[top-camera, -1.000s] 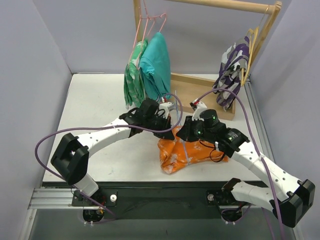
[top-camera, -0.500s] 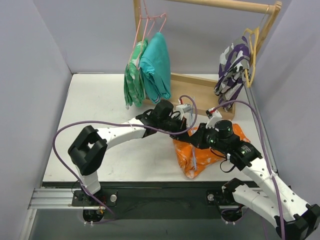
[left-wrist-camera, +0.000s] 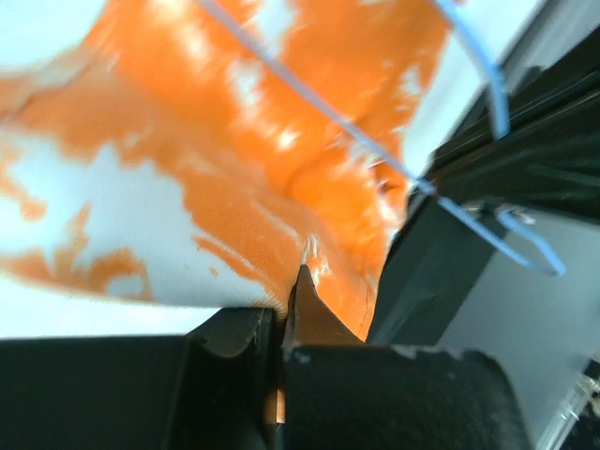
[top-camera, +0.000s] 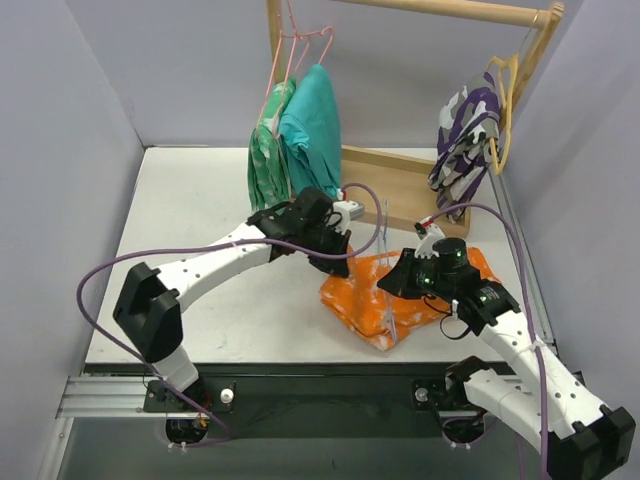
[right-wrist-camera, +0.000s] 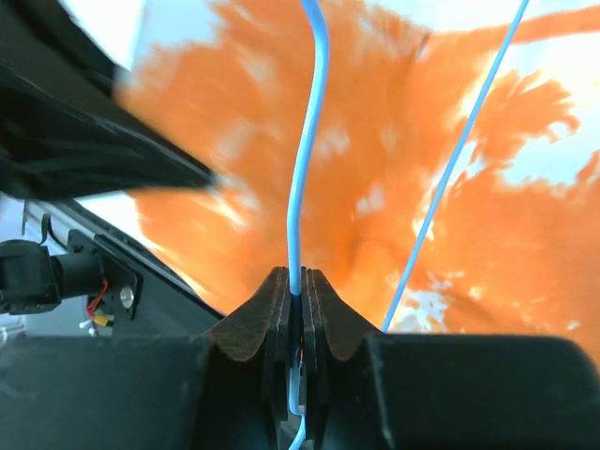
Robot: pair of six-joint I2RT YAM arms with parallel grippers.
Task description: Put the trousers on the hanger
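left gripper (left-wrist-camera: 286, 298) pinches edge of bright orange cloth trousers (top-camera: 365, 300) with white splotches | right gripper (right-wrist-camera: 300, 291) pinches thin light-blue wire hanger (right-wrist-camera: 307, 141), just over the trousers | trousers lie on white table (top-camera: 190, 200) near front edge, right side

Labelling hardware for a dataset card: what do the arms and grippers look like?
The left arm and right arm have white links between bulky black joints, each trailed by a loose purple cable. The left gripper and right gripper have black bodies and dark tapered fingers.
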